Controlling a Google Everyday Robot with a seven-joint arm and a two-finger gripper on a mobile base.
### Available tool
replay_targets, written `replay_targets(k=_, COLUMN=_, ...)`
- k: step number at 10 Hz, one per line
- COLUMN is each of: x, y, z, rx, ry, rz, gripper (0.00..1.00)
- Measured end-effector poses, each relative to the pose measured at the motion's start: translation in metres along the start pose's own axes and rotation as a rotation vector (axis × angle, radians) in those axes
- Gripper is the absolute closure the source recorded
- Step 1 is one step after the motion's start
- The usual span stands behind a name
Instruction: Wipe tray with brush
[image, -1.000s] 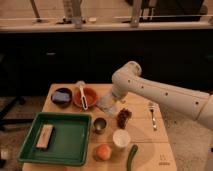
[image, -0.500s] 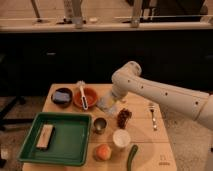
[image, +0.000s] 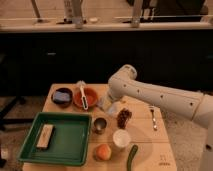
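The green tray (image: 70, 142) lies at the front left of the wooden table, with a tan block (image: 45, 136) resting in its left half. Across the orange bowl (image: 91, 96) behind the tray lies the white brush (image: 83, 96), head pointing away from me. My white arm reaches in from the right. Its gripper (image: 106, 104) hangs just right of the orange bowl, well above the table, open with nothing in it. It is clear of the brush and the tray.
A dark bowl (image: 62, 96) holding something blue stands left of the orange bowl. A metal cup (image: 100, 124), white cup (image: 120, 138), orange fruit (image: 103, 151), green cucumber (image: 132, 156), dark grapes (image: 123, 117) and fork (image: 153, 118) fill the table's right half.
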Motion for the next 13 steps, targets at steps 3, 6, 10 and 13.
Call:
replay_targets(k=3, x=-0.02, y=0.012, z=0.006, rx=0.012, ry=-0.036, rz=0.032, gripper=0.2)
replay_targets(k=6, x=-0.048, y=0.032, z=0.015, rx=-0.011, ry=-0.079, rz=0.056, gripper=0.2)
replay_targets(k=10, x=-0.078, y=0.06, z=0.038, rx=-0.062, ry=-0.093, rz=0.059, gripper=0.2)
replay_targets(k=13, x=-0.098, y=0.083, z=0.06, rx=-0.097, ry=-0.081, rz=0.051, gripper=0.2)
